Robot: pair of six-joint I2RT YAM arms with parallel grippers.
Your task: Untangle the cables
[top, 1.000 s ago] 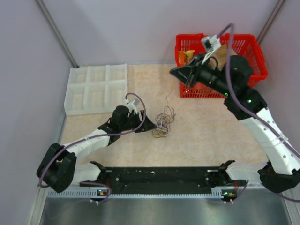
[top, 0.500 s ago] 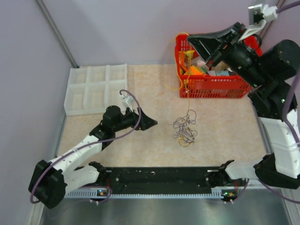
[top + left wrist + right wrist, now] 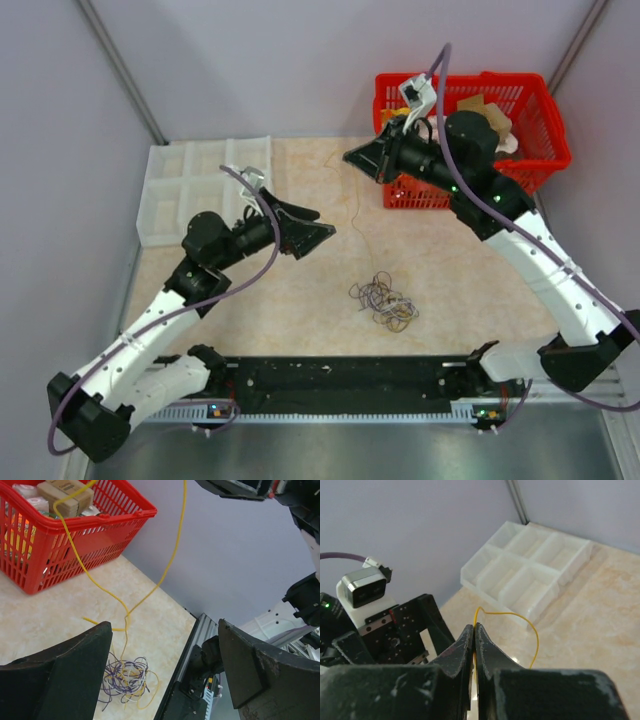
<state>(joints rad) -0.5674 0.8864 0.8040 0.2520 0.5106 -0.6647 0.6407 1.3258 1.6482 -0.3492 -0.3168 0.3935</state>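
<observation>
Progress: The task is judged to be at an early stage. One yellow strand (image 3: pixel 126 616) is held up out of the cables (image 3: pixel 385 305), but its lower end is seen running into the bunch.
Left to do: The purple, whitish and yellow wires are bunched in one knot on the table; no strand is seen lying fully apart.
Right gripper (image 3: pixel 352 160): The fingers are pinched tight on the yellow strand, high above the table.
Left gripper (image 3: pixel 318 226): The fingers are spread wide and nothing is held.
Tangle relative to right gripper: In the top view it lies well apart, at about 6 o'clock, joined only by the hanging strand.
Tangle relative to left gripper: It is found near, at about 5 o'clock, untouched; in the left wrist view it is seen low between the fingers.
</observation>
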